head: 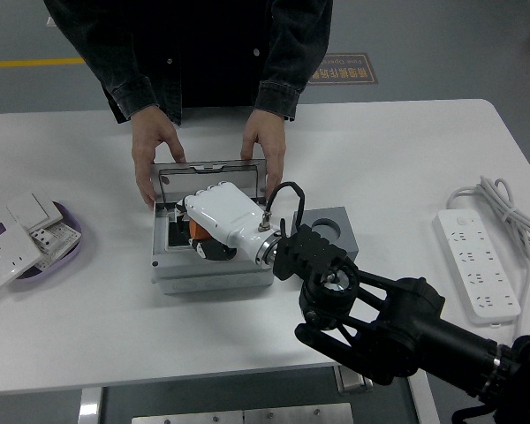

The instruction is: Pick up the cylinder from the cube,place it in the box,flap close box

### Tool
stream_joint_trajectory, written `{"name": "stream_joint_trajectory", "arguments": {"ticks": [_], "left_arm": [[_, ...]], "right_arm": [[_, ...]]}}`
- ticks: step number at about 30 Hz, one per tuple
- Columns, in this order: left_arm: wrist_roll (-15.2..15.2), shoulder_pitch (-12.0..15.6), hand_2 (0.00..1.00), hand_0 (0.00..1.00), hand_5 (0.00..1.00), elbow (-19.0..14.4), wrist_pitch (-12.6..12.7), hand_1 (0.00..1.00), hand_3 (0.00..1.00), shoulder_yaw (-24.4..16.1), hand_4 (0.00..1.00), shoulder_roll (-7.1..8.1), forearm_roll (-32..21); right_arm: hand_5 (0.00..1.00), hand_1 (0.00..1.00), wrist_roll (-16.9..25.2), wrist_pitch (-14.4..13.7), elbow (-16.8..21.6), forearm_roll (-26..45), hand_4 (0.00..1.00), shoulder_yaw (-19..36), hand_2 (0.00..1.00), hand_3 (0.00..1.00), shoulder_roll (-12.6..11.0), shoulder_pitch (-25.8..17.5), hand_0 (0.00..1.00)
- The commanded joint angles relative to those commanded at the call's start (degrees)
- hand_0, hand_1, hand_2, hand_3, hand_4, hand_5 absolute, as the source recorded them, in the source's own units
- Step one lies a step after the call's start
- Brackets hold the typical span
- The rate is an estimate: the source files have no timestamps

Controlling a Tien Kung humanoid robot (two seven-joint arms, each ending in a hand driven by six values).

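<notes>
Orange cylinder [197,231] sits low inside the open box [214,272], mostly hidden under the right hand [214,223]; only a sliver shows at the hand's left edge. Fingers look curled down round it, so it seems held, though full contact is hidden. Hand is directly above it, palm down, arm coming in from the near right. Cylinder's axis can't be read. Release looks like the next step, then the flap. Lid [210,174] stands up at the far side, steadied by a person's hands [155,148]. Grey cube [332,231] just right of the box, top bare. Left arm not seen.
</notes>
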Motion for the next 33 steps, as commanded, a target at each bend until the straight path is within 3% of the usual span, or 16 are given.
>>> {"name": "stream_joint_trajectory", "arguments": {"ticks": [2, 3, 8, 9, 14, 15, 20, 21, 28, 33], "left_arm": [[0.0, 0.0, 0.582, 0.636, 0.3, 0.0, 0.0, 0.664, 0.638, 0.1, 0.721, 0.02, 0.0], [0.0, 0.0, 0.581, 0.636, 0.301, 0.0, 0.0, 0.663, 0.638, 0.0, 0.721, 0.03, 0.0], [0.0, -0.1, 0.581, 0.636, 0.301, 0.0, 0.0, 0.663, 0.638, 0.1, 0.721, 0.11, 0.0], [0.0, -0.1, 0.581, 0.636, 0.302, 0.0, 0.0, 0.663, 0.637, 0.1, 0.721, 0.11, 0.0], [-0.1, -0.1, 0.581, 0.636, 0.302, 0.0, 0.0, 0.663, 0.637, 0.2, 0.721, 0.1, -0.1], [-0.1, -0.1, 0.58, 0.634, 0.301, 0.0, 0.0, 0.662, 0.636, 0.2, 0.721, 0.09, -0.1], [-0.2, -0.1, 0.58, 0.634, 0.301, 0.0, 0.0, 0.662, 0.636, 0.5, 0.721, 0.05, -0.3], [-0.2, -0.1, 0.58, 0.635, 0.302, 0.0, -0.1, 0.662, 0.636, 0.6, 0.721, 0.05, -0.4], [-0.6, -0.2, 0.58, 0.635, 0.301, 0.0, -0.1, 0.662, 0.635, 1.3, 0.721, 0.0, -0.9], [-0.9, -0.1, 0.579, 0.634, 0.3, 0.0, -0.1, 0.661, 0.635, 2.0, 0.721, -0.09, -1.6]], "right_arm": [[0.002, 0.285, -0.1, 0.6, -0.3, 0.6, 0.002, 0.0, 0.362, 0.399, 0.0, 0.1, 0.138], [0.002, 0.53, -0.2, 1.0, -0.5, 0.9, 0.474, 0.0, 0.529, 0.588, 0.0, 0.1, 0.529], [0.002, 0.53, -1.0, 2.5, -1.1, 2.0, 0.474, 0.1, 0.529, 0.588, 0.0, 0.2, 0.529], [0.002, 0.663, -1.1, 2.7, -1.1, 2.1, 0.544, 0.1, 0.654, 0.684, 0.0, 0.2, 0.684], [0.002, 0.663, -1.5, 3.1, -1.4, 2.4, 0.544, 0.3, 0.654, 0.684, 0.0, 0.1, 0.684], [0.305, 0.692, -1.4, 3.1, -1.4, 2.5, 0.647, 0.4, 0.69, 0.696, 0.0, 0.1, 0.788], [0.305, 0.692, -1.1, 2.7, -1.3, 2.8, 0.647, 0.4, 0.69, 0.696, 0.0, 0.0, 0.788], [0.382, 0.709, -1.0, 2.7, -1.3, 2.9, 0.778, 0.5, 0.714, 0.732, 0.0, -0.1, 0.827], [0.408, 0.706, -0.2, 2.1, -1.1, 4.2, 0.808, 0.7, 0.713, 0.741, 0.0, -0.3, 0.83], [0.409, 0.698, 3.3, 0.1, 0.5, 11.8, 0.821, 0.6, 0.71, 0.741, -0.2, -1.0, 0.828]]}}
